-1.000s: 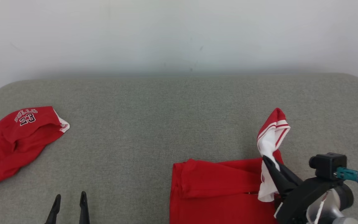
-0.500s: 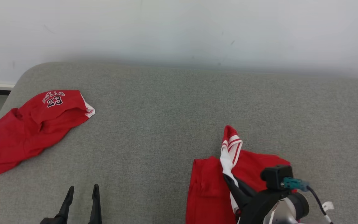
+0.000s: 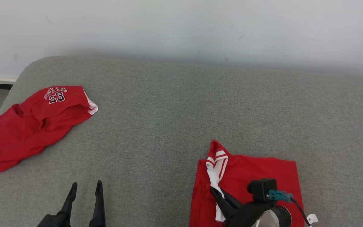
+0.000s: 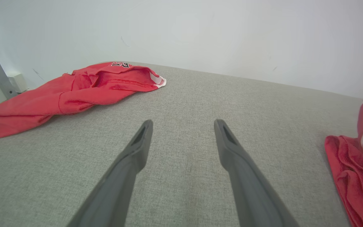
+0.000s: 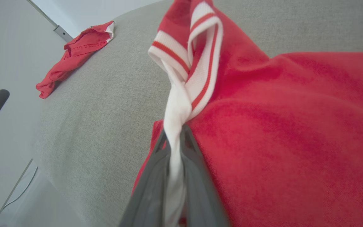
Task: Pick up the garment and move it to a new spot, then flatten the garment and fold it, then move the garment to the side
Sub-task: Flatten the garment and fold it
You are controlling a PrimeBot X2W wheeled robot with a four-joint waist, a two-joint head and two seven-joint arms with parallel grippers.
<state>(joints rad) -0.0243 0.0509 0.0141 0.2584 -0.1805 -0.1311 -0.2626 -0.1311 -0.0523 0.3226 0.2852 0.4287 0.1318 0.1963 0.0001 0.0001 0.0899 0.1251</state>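
Head view with both wrist views; fold stage of the task. The garment (image 3: 260,173), red with a white-and-red striped trim (image 3: 216,159), lies on the grey bench (image 3: 175,110), well to the right of the numbered red jersey (image 3: 30,126) and nearer the robot than it.

The right claw (image 3: 214,189) is closed on the white trim; in its wrist view the cloth is pinched between both fingers of the right claw (image 5: 175,130). The trim runs twisted from the fingertips toward the wall, along the garment edge that faces the jersey. The rest of the garment spreads away from the jersey, beside and beneath the claw. Its near edge is cut off, so its long axis cannot be judged.

The left claw (image 3: 87,183) hovers open and empty between jersey and garment, touching neither. The right arm is therefore the nearer.

Against the earlier pictures, allowing for camera shift, the held trim has crossed from the garment's far side to its jersey-facing edge and hangs lower. Judged next: lay the trim down and release.
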